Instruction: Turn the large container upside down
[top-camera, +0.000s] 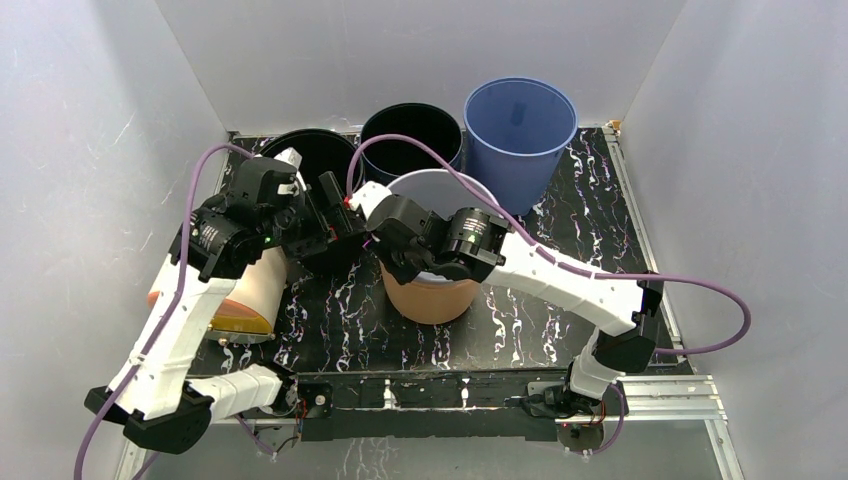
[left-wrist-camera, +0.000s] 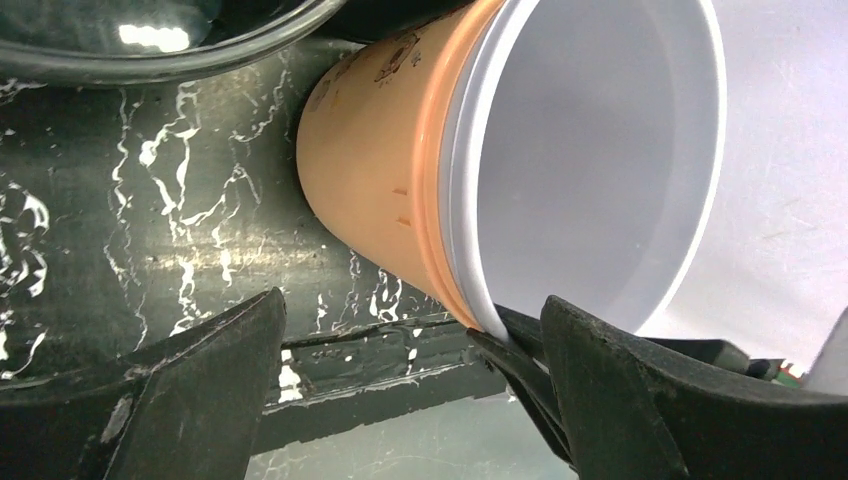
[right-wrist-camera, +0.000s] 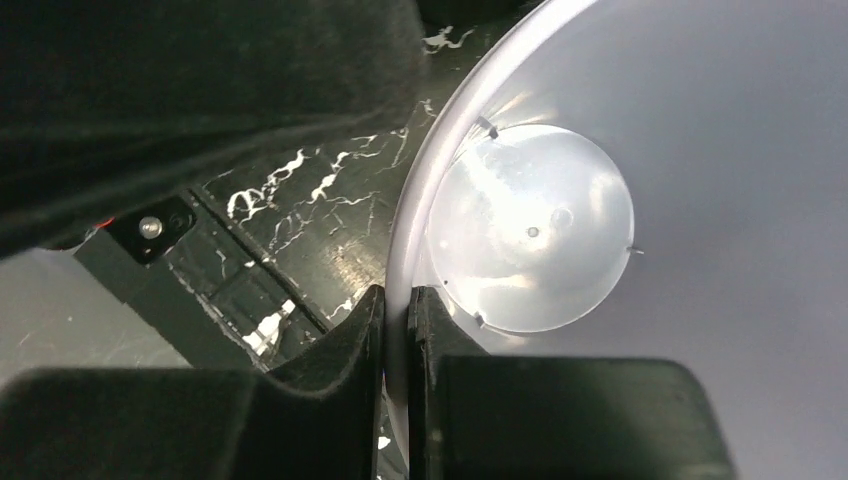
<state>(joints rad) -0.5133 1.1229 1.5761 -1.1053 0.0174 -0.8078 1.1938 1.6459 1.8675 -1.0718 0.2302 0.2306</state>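
The large container (top-camera: 432, 295), orange outside and white inside, stands upright with its mouth up in the middle of the black marbled table (top-camera: 330, 320). My right gripper (top-camera: 378, 205) is shut on its left rim: in the right wrist view the two fingers (right-wrist-camera: 365, 330) pinch the thin white rim (right-wrist-camera: 415, 215), one finger outside and one inside. My left gripper (top-camera: 335, 222) hangs open just left of the container. In the left wrist view its jaws (left-wrist-camera: 410, 300) stand wide apart, with the container's orange wall (left-wrist-camera: 380, 170) ahead of them and not between them.
A blue bucket (top-camera: 520, 125) and two black buckets (top-camera: 410, 135) (top-camera: 315, 150) stand along the back edge. A cream object with a yellow front stands under my left arm. White walls close in on three sides.
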